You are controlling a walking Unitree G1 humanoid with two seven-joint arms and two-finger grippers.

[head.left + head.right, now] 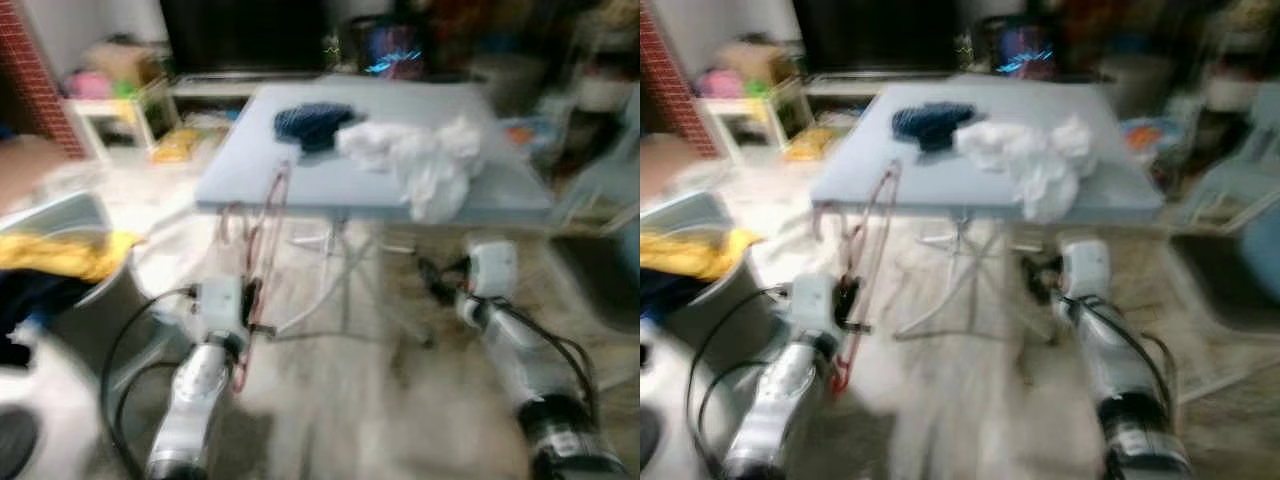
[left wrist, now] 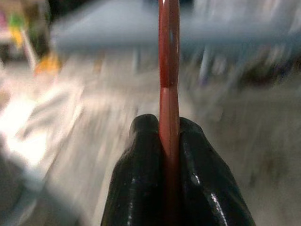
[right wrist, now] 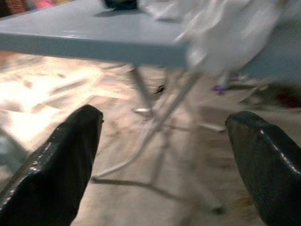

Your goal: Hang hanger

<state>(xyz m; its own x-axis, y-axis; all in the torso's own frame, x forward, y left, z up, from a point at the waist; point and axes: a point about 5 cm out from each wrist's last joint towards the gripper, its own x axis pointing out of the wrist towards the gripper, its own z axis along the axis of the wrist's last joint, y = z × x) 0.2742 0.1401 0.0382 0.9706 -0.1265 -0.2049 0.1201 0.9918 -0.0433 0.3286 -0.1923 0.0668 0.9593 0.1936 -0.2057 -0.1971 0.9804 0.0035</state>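
Blurrily, in the left eye view, a grey-blue table [image 1: 300,170] is seen ahead, carrying a dark blue cloth [image 1: 312,124] and, just beside it, a crumpled white cloth [image 1: 420,160] that droops over the near edge. A red wire hanger [image 1: 262,240] is held by the left claw [image 1: 250,300] in front of the table's near edge, its upper part reaching up to the tabletop. The right claw [image 1: 440,275] is seen lower right, near the table's folding legs. A grey bin [image 1: 80,270] with yellow fabric [image 1: 65,255] draped over it stands at the left.

Much the same is shown in the right eye view, with the hanger [image 1: 865,250] rising from the left claw [image 1: 845,300] toward the table corner.

From the left wrist, the black fingers [image 2: 141,188] are seen pressed tight against a red bar of the hanger [image 2: 169,94], which runs straight ahead toward the table.

From the right wrist, the two fingers [image 3: 61,165] are spread wide with nothing between them, the table legs [image 3: 155,122] and floor lying beyond.
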